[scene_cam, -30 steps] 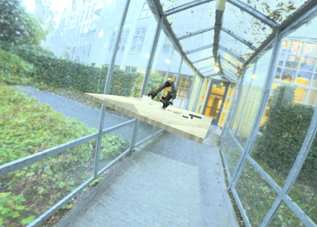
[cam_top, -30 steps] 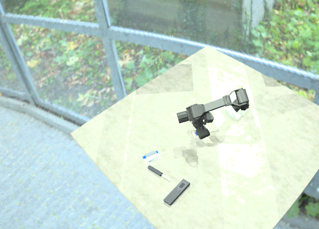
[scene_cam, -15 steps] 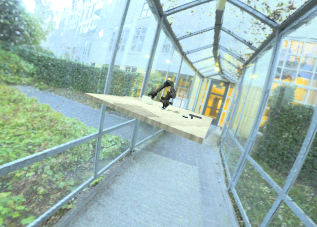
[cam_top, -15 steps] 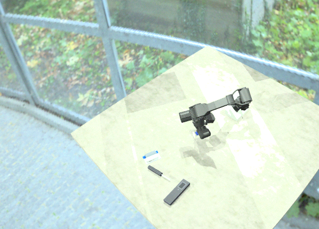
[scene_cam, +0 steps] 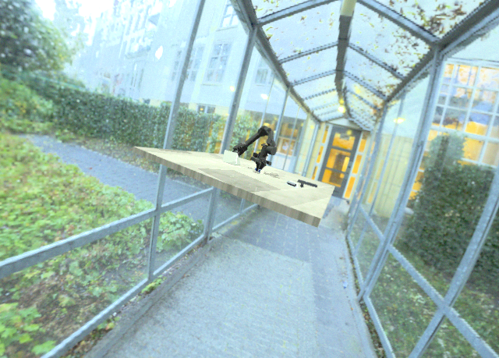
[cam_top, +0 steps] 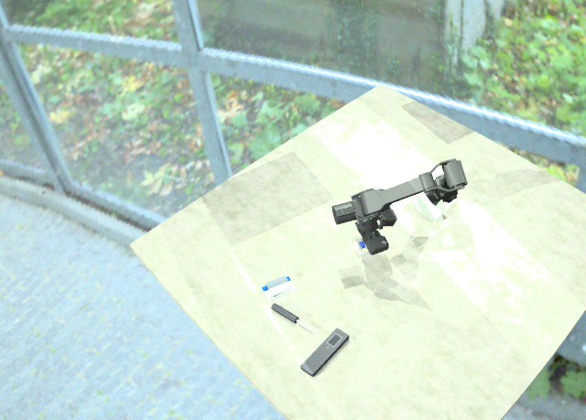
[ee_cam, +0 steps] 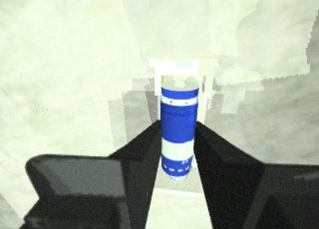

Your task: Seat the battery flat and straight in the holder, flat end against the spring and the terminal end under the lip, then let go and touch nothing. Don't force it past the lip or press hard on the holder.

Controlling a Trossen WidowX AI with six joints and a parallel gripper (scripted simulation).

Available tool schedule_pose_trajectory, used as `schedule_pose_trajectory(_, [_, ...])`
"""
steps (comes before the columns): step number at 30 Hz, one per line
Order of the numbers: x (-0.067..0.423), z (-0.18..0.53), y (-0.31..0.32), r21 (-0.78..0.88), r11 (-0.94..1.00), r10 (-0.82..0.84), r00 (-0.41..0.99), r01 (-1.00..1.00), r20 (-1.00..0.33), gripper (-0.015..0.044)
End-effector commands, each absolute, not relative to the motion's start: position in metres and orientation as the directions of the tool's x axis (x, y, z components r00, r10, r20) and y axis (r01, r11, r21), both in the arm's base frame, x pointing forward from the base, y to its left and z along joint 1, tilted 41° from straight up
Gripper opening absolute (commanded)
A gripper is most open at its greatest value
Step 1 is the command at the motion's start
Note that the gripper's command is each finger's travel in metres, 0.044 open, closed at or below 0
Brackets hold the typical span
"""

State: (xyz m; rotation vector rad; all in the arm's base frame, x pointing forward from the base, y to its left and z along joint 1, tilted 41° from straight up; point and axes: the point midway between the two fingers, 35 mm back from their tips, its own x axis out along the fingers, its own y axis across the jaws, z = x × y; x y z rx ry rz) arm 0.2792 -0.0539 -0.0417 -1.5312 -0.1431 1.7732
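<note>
A blue battery (ee_cam: 178, 126) (cam_top: 362, 244) with white bands lies lengthwise between the fingers in the wrist view. My gripper (ee_cam: 177, 125) is shut on its sides. The pale holder (ee_cam: 163, 66) (cam_top: 357, 249) is below and around it, with its crossbar beyond the battery's far end. The band with plus marks is toward that crossbar, and a gap shows between the two. The near end is above the holder's near part. The battery looks roughly in line with the holder. Whether it touches the holder floor cannot be told. The fingers hide parts of the holder's sides.
A blue-and-white item (cam_top: 279, 286) (scene_cam: 291, 183), a screwdriver (cam_top: 285, 313) and a dark device with a small screen (cam_top: 325, 352) lie on the table (cam_top: 402, 350), apart from the arm. A pale block (scene_cam: 231, 157) stands by the arm's base.
</note>
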Motion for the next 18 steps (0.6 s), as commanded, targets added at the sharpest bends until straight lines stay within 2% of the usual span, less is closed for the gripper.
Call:
schedule_pose_trajectory(1, [0.2773,-0.0404,-0.0517,-0.548,-0.691,0.608,0.031,-0.471,-0.793,0.0077])
schedule_pose_trajectory(18, [0.2696,-0.038,-0.0477,-0.544,-0.694,0.599,0.041,-0.472,-0.8,0.0077])
